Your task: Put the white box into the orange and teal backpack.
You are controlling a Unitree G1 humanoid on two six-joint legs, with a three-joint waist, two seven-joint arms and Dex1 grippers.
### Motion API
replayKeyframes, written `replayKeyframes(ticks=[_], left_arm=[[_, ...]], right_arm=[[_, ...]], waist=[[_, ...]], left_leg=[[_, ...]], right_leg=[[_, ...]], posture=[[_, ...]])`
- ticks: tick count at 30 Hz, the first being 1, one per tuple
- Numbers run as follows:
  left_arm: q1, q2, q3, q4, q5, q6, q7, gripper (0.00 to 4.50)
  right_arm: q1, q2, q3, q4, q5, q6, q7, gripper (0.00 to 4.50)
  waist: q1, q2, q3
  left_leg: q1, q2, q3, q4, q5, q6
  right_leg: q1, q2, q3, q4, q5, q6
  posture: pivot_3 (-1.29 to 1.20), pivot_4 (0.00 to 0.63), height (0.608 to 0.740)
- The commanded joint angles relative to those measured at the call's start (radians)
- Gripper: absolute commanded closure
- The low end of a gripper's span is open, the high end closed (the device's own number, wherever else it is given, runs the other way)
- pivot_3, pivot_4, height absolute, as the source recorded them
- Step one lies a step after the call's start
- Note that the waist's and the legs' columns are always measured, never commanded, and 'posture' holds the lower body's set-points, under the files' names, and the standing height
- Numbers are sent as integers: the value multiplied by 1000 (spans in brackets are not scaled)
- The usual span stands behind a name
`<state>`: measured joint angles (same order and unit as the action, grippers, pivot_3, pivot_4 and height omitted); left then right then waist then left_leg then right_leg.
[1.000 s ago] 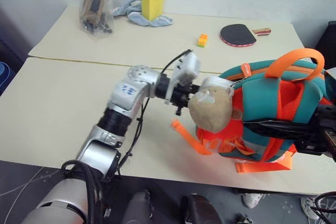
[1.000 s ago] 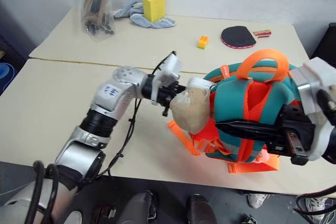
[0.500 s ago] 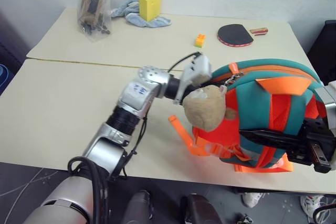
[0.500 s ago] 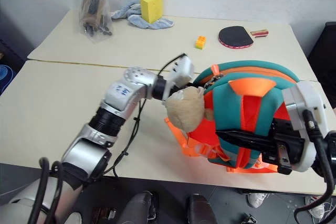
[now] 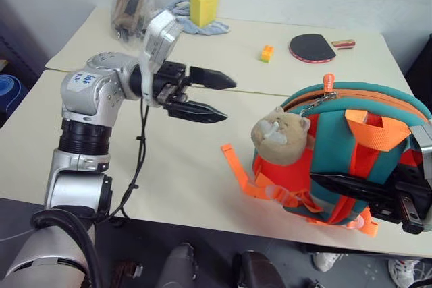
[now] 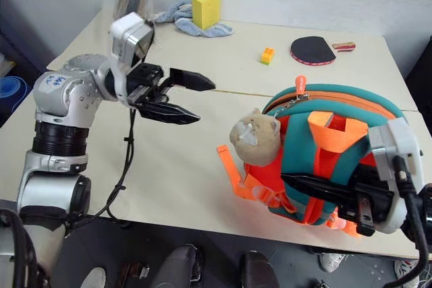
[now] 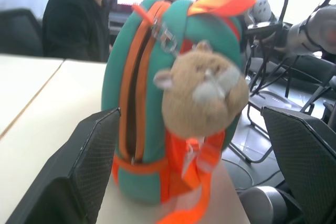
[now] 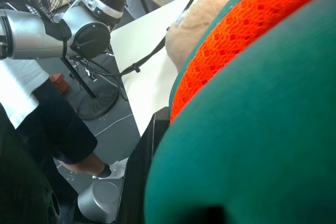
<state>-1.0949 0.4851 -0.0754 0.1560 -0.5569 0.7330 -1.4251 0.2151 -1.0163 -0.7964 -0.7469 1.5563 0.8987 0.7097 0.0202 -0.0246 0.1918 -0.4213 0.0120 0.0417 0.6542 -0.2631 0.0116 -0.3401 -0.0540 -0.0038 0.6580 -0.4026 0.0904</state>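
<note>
Your left pincer [image 5: 206,96] hangs spread apart over the table [image 5: 123,156]; your right pincer [image 6: 317,190] is clamped on the backpack [image 6: 337,133].

I count one backpack [image 5: 351,146] in front of me, with one plush hamster [image 5: 279,136] hanging on it. Farther back on the tabletop [image 5: 88,146] there is one yellow block [image 5: 204,5], one blue cloth [image 5: 185,15], one clear bag [image 5: 133,1] of dark items, one small orange brick [image 5: 267,52] and one paddle [image 5: 314,48]. Two people [image 7: 79,17] sit beyond.
</note>
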Motion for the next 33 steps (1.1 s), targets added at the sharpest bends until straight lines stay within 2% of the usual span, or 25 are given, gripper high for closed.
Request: replayKeyframes(ticks=[1, 6, 12, 15, 22, 27, 33], left_arm=[[-5, -42, -67, -59, 34, -35, 44, 29], [24, -105, -159, -68, 105, -107, 99, 29], [29, -190, -158, -38, 109, -87, 199, 29], [28, -184, -155, -24, 103, -77, 195, 523], [26, -141, -129, -5, 91, -60, 172, 2613], [24, -49, -126, 52, 123, -98, 117, 3968], [65, 72, -157, 234, 220, -238, 26, 3968]], right_arm=[[9, 3, -37, -25, 29, -30, -10, 4500], [15, -1, -35, -28, 45, -40, -25, 4500], [31, 8, -19, -38, 39, -58, -42, 4500], [32, 7, -20, -32, 39, -64, -46, 4500], [56, 10, -40, -23, 25, -69, -32, 4500], [94, 26, -65, -29, 2, -69, -16, 4500], [163, 65, -140, -29, -16, -75, 32, 4500]], waist=[[1, 0, 0], [-8, 0, 0], [-5, 0, 0], [-5, 0, 0], [0, 0, 0], [-2, 0, 0], [-3, 0, 0]], left_leg=[[0, 0, 0, 0, 0, 0], [1, 1, 0, -1, 1, -1], [0, 1, 0, 0, 1, -1], [0, 1, 0, 0, 1, -1], [1, 1, 0, 0, 1, -1], [1, 1, 0, -1, 1, -1], [1, 1, 0, -1, 1, -1]], right_leg=[[0, 0, 0, 0, 0, 0], [-1, 2, 0, 0, 0, 0], [-1, 2, 0, 0, 0, 0], [-1, 2, 0, 0, 0, 0], [0, 2, 0, 0, 0, 0], [-1, 2, 0, 0, 0, 0], [-1, 2, 0, 0, 0, 0]], posture=[[0, 150, 740], [0, 150, 740], [0, 150, 740], [0, 150, 740], [0, 150, 740], [0, 150, 740], [0, 150, 740]])
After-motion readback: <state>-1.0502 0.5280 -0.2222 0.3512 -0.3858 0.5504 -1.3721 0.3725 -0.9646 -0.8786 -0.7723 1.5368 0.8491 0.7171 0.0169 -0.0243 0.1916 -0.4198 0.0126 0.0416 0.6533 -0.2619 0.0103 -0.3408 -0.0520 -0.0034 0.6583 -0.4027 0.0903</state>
